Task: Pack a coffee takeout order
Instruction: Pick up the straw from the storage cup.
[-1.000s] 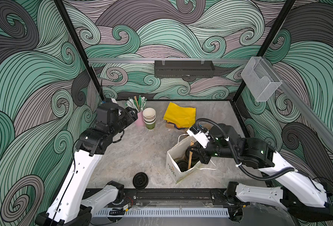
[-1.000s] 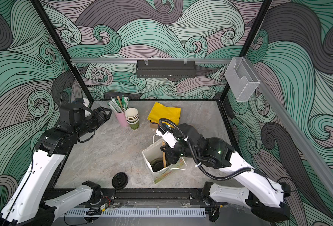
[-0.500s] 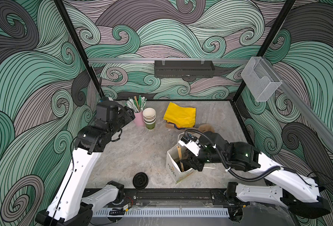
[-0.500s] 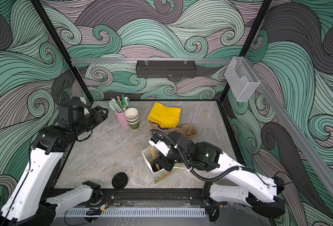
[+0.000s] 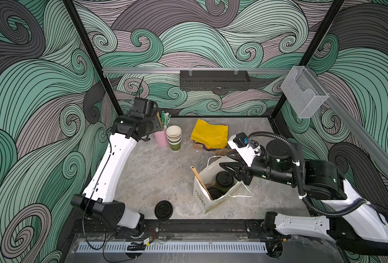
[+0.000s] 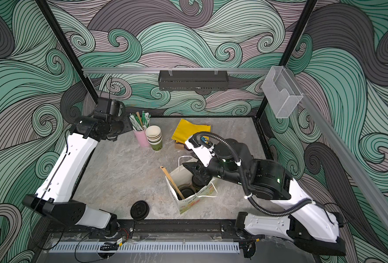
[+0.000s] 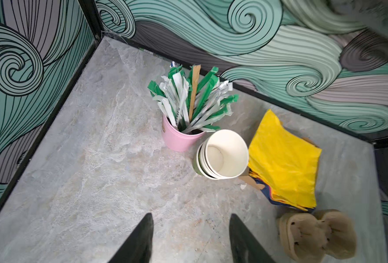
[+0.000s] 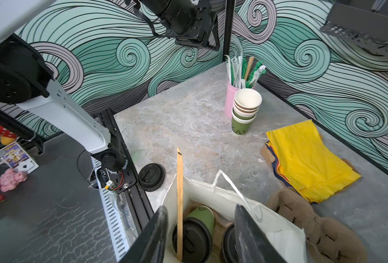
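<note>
A white paper bag (image 5: pixel 202 198) (image 8: pixel 211 189) stands open at the front right. Two olive-green cups with black lids (image 5: pixel 223 180) (image 8: pixel 191 236) lie in it beside a leaning wooden stick (image 8: pixel 179 198). My right gripper (image 5: pixel 228 162) (image 8: pixel 201 207) hovers over the bag mouth, open, holding nothing. A stack of empty green cups (image 5: pixel 174 136) (image 7: pixel 222 154) and yellow napkins (image 5: pixel 210 134) (image 7: pixel 281 159) sit at the back. My left gripper (image 7: pixel 191 215) hangs open above bare table just short of the stack. A loose black lid (image 5: pixel 163 209) lies at the front edge.
A pink cup of wrapped straws (image 5: pixel 161 137) (image 7: pixel 179 139) touches the cup stack on its left. Brown cardboard cup carriers (image 7: pixel 318 234) (image 8: pixel 313 230) lie between the napkins and the bag. One of the bag's rope handles (image 5: pixel 243 193) stands up; the other droops over its side.
My right gripper went from shut to open, dipped into the bag, then drew back above its mouth. The left arm swung toward the back corner and its jaws narrowed somewhat.
</note>
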`<state>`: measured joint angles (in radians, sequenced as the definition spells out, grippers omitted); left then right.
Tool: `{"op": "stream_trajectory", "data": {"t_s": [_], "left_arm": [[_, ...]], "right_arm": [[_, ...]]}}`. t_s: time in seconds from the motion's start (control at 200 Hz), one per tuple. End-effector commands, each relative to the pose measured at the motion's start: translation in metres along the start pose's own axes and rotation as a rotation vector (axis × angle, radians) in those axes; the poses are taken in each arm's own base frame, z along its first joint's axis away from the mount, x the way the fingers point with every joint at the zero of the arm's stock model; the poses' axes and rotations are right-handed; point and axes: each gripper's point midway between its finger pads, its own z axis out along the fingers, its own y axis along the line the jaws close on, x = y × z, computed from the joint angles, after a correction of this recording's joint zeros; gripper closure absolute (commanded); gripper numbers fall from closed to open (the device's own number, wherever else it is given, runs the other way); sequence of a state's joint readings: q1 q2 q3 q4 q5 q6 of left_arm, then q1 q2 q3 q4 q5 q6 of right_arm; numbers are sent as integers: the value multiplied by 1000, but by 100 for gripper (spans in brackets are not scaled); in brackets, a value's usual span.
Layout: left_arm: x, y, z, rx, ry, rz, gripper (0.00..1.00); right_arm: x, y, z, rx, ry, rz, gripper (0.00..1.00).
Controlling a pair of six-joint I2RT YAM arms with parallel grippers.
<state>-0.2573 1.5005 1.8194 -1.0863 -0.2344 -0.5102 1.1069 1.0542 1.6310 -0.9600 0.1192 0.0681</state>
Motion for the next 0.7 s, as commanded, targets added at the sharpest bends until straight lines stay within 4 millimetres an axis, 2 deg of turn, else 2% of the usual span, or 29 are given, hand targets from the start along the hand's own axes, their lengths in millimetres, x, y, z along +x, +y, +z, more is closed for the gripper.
{"op": "stream_trajectory", "data": {"t_s": [0.0, 0.145, 0.32, 0.47, 0.69], "left_arm": [[-9, 12, 11, -65, 18, 80, 48], [-18, 8, 42, -111, 75, 135, 54], [-32, 0, 76, -159, 93, 165, 56], [-38, -6, 99, -175, 100, 186, 59], [-42, -2, 128, -244, 99, 212, 62]], "right_arm": [[9, -20, -4, 113, 8, 44, 53], [16, -24, -2, 137, 9, 112, 55], [20, -27, -5, 149, 4, 146, 56], [23, -29, -9, 161, 5, 150, 56], [29, -31, -11, 168, 15, 154, 56]]}}
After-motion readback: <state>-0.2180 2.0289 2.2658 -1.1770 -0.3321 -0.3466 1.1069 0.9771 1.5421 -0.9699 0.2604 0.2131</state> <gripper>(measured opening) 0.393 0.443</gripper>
